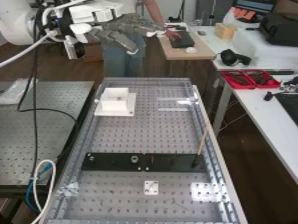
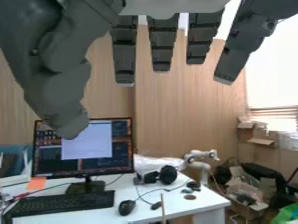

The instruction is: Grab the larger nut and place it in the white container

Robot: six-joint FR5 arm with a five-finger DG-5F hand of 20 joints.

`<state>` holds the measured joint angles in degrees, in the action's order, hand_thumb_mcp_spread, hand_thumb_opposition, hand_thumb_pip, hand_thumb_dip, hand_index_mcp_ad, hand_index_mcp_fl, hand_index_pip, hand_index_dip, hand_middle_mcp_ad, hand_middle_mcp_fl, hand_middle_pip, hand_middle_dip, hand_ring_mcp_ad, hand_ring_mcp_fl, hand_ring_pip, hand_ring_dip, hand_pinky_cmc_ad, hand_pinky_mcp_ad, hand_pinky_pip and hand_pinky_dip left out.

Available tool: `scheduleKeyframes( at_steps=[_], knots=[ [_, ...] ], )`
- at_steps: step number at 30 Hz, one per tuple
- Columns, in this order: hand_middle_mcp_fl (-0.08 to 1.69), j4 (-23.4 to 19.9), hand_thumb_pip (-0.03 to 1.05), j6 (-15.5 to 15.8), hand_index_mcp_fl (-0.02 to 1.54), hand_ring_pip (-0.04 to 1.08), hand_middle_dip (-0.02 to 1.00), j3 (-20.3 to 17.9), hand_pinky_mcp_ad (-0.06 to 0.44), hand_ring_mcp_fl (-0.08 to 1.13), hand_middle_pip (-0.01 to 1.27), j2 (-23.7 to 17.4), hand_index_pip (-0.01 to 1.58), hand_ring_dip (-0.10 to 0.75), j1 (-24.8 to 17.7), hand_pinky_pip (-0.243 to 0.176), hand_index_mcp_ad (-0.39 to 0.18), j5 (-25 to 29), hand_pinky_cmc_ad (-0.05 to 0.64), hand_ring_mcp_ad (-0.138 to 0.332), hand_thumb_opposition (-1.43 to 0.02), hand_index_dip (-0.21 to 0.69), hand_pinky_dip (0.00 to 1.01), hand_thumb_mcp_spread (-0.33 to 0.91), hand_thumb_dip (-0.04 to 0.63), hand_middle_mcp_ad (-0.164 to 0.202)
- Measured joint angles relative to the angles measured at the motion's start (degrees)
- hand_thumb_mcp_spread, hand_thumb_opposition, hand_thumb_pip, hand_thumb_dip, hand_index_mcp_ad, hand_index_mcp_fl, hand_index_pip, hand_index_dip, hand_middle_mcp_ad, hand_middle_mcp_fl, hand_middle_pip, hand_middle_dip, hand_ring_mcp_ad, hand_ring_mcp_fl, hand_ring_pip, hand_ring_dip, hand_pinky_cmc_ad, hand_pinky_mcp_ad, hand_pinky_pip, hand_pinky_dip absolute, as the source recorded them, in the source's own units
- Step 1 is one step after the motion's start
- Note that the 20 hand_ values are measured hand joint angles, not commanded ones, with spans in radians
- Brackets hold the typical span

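Observation:
The hand (image 1: 118,34) is high at the upper left of the high view, well above the bench, its fingers extended and nothing held. In the wrist view the hand (image 2: 161,42) has straight, spread fingers, with the thumb to one side. The white container (image 1: 115,103) stands on the far left part of the perforated bench, on a white base plate. On the flat black bar (image 1: 110,165) sit the smaller nut (image 1: 91,158) near its left end and the bearing (image 1: 134,159) further right.
A thin wooden stick (image 1: 202,142) rises from the bar's right end. A small white plate (image 1: 151,188) lies nearer on the bench. Raised rails (image 1: 216,150) edge the bench, cables hang at its left, and red trays (image 1: 249,79) sit on the right table.

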<state>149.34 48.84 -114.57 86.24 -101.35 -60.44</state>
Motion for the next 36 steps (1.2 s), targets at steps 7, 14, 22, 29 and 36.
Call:
scheduleKeyframes(
  at_steps=[7,14,22,29,36],
  knots=[
    [0.06,3.77,0.65,-1.85,0.02,0.09,0.19,2.21,0.265,0.01,0.14,1.26,0.5,0.091,1.39,-0.089,-0.112,-2.49,0.342,0.161,-0.76,-0.045,0.57,0.2,0.204,0.073],
    [0.06,3.14,0.65,-1.57,0.04,0.09,0.19,2.24,0.265,0.01,0.14,1.34,0.44,0.091,1.57,-0.089,-0.112,-2.89,0.342,0.161,-0.74,-0.012,0.54,0.18,0.19,0.073],
    [0.06,3.28,0.65,-1.73,0.04,0.09,0.19,2.13,0.265,0.01,0.14,1.3,0.41,0.091,1.54,-0.089,-0.11,-2.78,0.342,0.161,-0.74,-0.01,0.54,0.18,0.183,0.073],
    [0.06,3.72,0.65,-1.67,0.04,0.09,0.19,2.04,0.265,0.01,0.14,0.9,0.41,0.091,1.47,-0.093,-0.108,-2.58,0.342,0.164,-0.74,-0.009,0.54,0.18,0.183,0.073],
    [0.06,4.6,0.65,-2.22,0.05,0.09,0.19,2.35,0.265,0.01,0.14,1.15,0.4,0.091,1.62,-0.089,-0.112,-2.89,0.342,0.164,-0.74,-0.009,0.54,0.18,0.183,0.073]
  ],
)
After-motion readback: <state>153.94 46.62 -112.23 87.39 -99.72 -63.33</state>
